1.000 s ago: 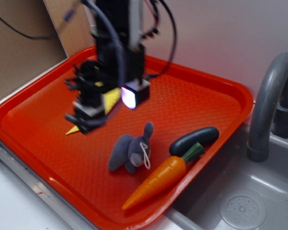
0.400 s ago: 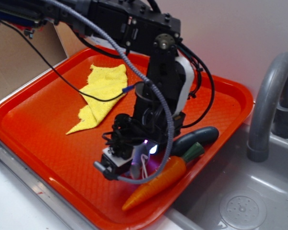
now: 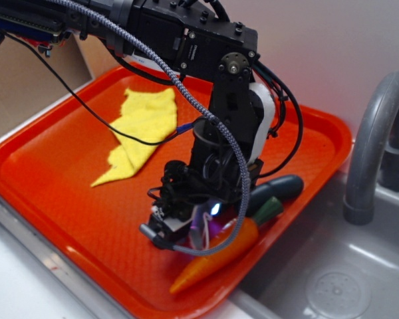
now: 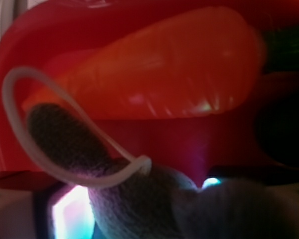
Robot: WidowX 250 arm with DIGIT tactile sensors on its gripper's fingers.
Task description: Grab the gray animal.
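The gray animal (image 4: 134, 204), a fuzzy plush bunny, fills the bottom of the wrist view; its long ear (image 4: 65, 139) points up-left with a white string loop (image 4: 25, 139) around it. My gripper (image 3: 183, 232) is lowered over it on the red tray (image 3: 46, 173), one finger on each side, jaws still apart. From the exterior view only a lit gray patch and a bit of string of the gray animal (image 3: 198, 224) show under the arm. The wrist view gives no clear sight of pads pressing the plush.
An orange toy carrot (image 3: 219, 256) lies just right of the bunny and spans the wrist view (image 4: 154, 69). A dark gray oblong vegetable (image 3: 279, 188) lies behind it. A yellow cloth (image 3: 143, 129) is at the tray's back left. A gray faucet (image 3: 369, 146) and sink (image 3: 332, 279) stand to the right.
My arm swung from the tray's back left over to the bunny and dropped down around it. In the last half second it sank slightly lower.
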